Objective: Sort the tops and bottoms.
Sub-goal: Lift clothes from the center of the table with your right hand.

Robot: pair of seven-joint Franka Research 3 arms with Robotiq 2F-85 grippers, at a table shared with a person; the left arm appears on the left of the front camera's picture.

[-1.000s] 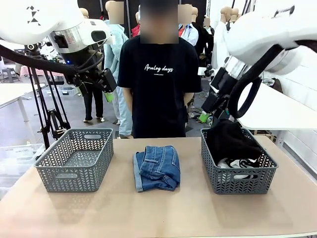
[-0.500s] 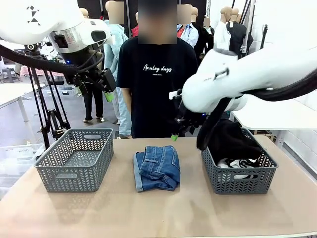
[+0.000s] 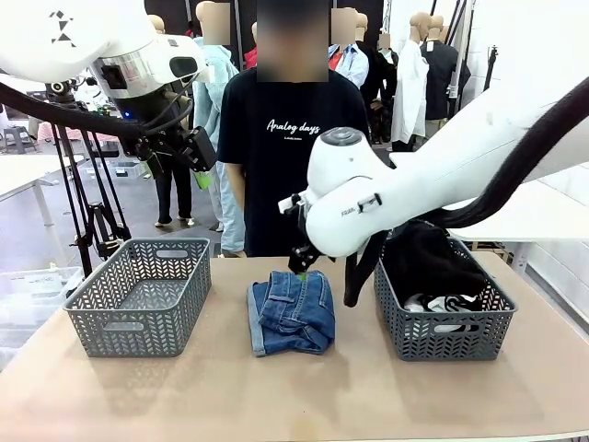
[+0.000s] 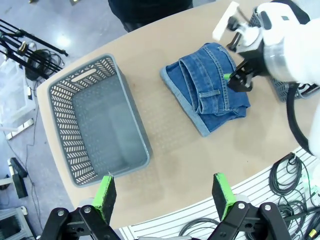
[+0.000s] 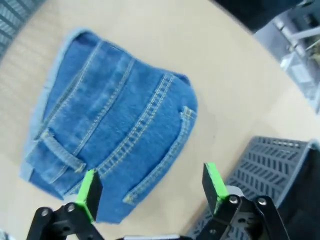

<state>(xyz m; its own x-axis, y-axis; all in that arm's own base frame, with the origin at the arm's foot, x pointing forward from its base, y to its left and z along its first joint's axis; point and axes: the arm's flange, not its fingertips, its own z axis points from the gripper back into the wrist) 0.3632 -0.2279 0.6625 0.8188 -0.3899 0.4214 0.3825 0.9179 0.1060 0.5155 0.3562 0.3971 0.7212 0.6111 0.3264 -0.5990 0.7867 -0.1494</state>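
Folded blue denim jeans (image 3: 291,311) lying mid-counter, between two grey baskets, nearer the far edge than the near one; seams and a belt loop plain to see in the right wrist view (image 5: 107,132). Also seen from above in the left wrist view (image 4: 209,86), apart from both baskets.

Left-hand grey basket (image 3: 140,295) standing toward the counter's left edge, nothing visible inside it (image 4: 95,122). Right-hand grey basket (image 3: 442,308) standing toward the right edge, holding a heap of plain black cloth garments (image 3: 431,260) with a white cloth garment with thin black edging (image 3: 442,302) low at the front of the pile.

Right tool (image 5: 150,186) hovering just above the jeans, jaws spread wide, green pads (image 5: 90,193) either side, gripping nothing; not clearly touching the denim. Same tool seen from the front at the far edge of the jeans (image 3: 299,265), and in the left wrist view over the denim's far end (image 4: 236,79).

Left tool (image 4: 162,192) held high, well above the counter's near-left side, jaws likewise wide apart, nothing between them; in the front view raised beyond the left basket (image 3: 201,166).

Person in a black T-shirt (image 3: 293,161) standing at the far edge.
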